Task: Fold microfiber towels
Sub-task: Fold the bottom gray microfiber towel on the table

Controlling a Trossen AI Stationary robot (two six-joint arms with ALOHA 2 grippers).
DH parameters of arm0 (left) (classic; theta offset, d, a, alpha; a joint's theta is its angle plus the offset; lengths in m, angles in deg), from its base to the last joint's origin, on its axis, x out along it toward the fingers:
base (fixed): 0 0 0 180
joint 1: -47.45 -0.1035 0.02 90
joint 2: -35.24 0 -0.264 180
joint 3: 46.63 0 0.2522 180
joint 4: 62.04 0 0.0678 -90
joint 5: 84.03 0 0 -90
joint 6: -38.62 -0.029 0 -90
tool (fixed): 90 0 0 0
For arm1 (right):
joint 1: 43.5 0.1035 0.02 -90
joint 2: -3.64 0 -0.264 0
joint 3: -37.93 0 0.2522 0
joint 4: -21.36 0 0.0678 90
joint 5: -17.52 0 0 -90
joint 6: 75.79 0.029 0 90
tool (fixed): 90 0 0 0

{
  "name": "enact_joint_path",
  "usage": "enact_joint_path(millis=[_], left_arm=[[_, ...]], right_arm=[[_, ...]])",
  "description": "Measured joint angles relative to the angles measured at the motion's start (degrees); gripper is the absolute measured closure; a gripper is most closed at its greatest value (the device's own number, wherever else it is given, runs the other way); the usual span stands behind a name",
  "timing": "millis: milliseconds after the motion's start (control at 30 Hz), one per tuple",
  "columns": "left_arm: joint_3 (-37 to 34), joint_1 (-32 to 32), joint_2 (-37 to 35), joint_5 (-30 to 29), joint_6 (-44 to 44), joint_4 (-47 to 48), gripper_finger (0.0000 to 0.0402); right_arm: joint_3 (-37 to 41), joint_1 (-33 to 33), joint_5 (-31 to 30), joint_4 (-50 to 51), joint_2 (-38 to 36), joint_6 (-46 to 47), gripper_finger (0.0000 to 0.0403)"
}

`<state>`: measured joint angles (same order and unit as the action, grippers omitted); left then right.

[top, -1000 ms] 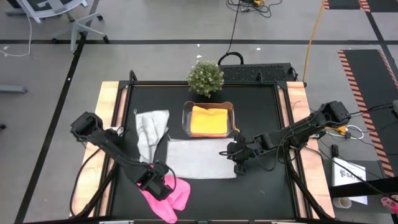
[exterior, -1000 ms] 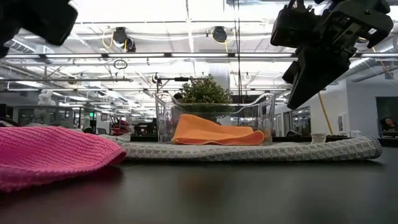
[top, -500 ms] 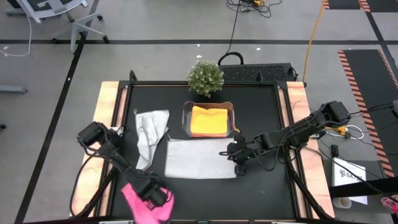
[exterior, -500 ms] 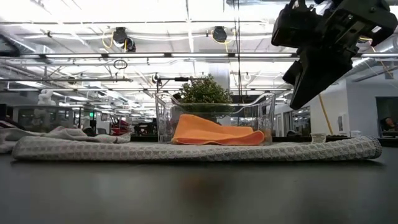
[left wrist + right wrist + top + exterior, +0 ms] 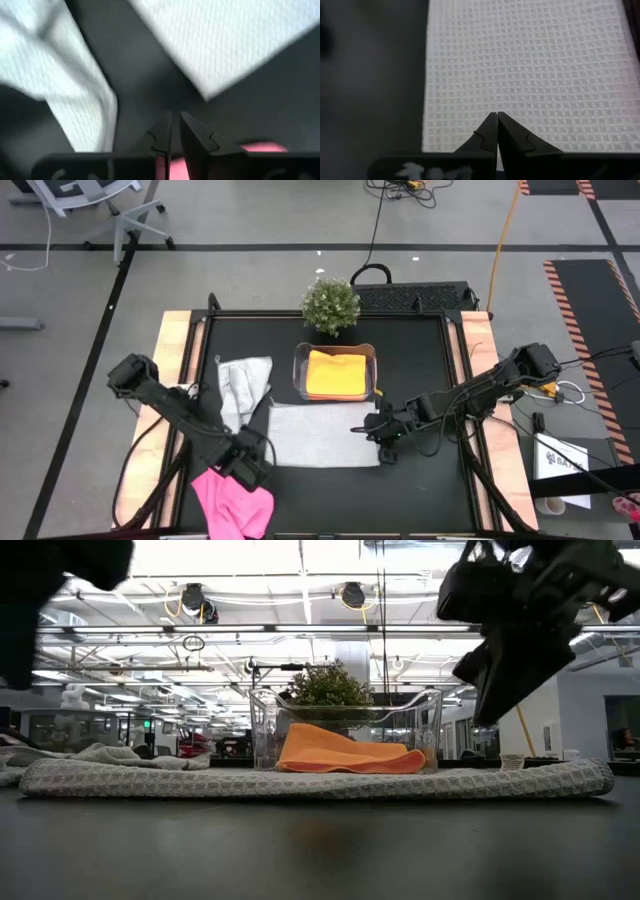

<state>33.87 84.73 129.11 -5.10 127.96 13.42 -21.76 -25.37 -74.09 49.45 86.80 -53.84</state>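
Observation:
My left gripper point(image 5: 250, 463) is near the table's front left and is shut on the bright pink towel point(image 5: 232, 500), which bunches on its near side. One light grey towel point(image 5: 322, 435) lies spread flat at the table's middle. A second grey towel point(image 5: 243, 390) lies crumpled at the far left. The orange-yellow towel point(image 5: 336, 373) lies folded in the clear tub point(image 5: 300, 370). My right gripper point(image 5: 385, 432) is shut and empty. It hovers above the flat grey towel's right edge point(image 5: 530, 75), and the low view point(image 5: 490, 710) shows it clear of the towel. My left gripper pinches a bunch of the pink towel between its two fingers; pink cloth point(image 5: 161, 167) shows in the gap far back between them. Which edge or how many layers, I cannot tell. The rest of the towel point(image 5: 255, 147) hangs crumpled beneath and on the near side of the gripper.
A small potted plant point(image 5: 330, 305) stands at the far edge behind the tub. Wooden side rails point(image 5: 172, 360) run along the table's left and right. Bare black table top point(image 5: 420, 360) lies at the far right and in front of the flat grey towel.
My left gripper, shut on the pink towel, has swung toward the near edge and then come back a little toward the far side. The pink towel was already held in my left gripper a second ago. It has been drawn out of the low view.

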Motion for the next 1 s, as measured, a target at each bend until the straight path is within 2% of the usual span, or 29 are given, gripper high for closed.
enact_joint_path(millis=[200,433,567,767,900,1000], left_arm=[[0.0,-4.41,-0.02,-3.64,-3.41,0.63,0.0364],[0.0,-7.69,-0.04,-4.12,-5.86,-0.91,0.0364],[0.0,-9.02,-0.04,-4.4,-7.28,-3.28,0.0364],[0.0,-10.81,-0.04,-5.97,-11.5,-9.83,0.0364],[0.0,-12.43,0.83,-9.43,-19.56,-18.18,0.0364],[0.0,-14.06,3.54,-9.47,-25.94,-23.72,0.0364]], right_arm=[[-0.02,0.0,-1.32,-5.09,6.8,-0.18,0.0403],[-0.35,0.53,0.0,5.4,9.03,2.51,0.0403],[-0.17,2.93,1.74,11.21,6.77,4.24,0.0403],[0.03,6.25,2.11,11.41,0.23,8.18,0.0403],[0.04,6.95,-0.96,11.12,-4.49,8.87,0.0403],[0.04,6.48,-4.33,11.15,-7.14,8.85,0.0403]])
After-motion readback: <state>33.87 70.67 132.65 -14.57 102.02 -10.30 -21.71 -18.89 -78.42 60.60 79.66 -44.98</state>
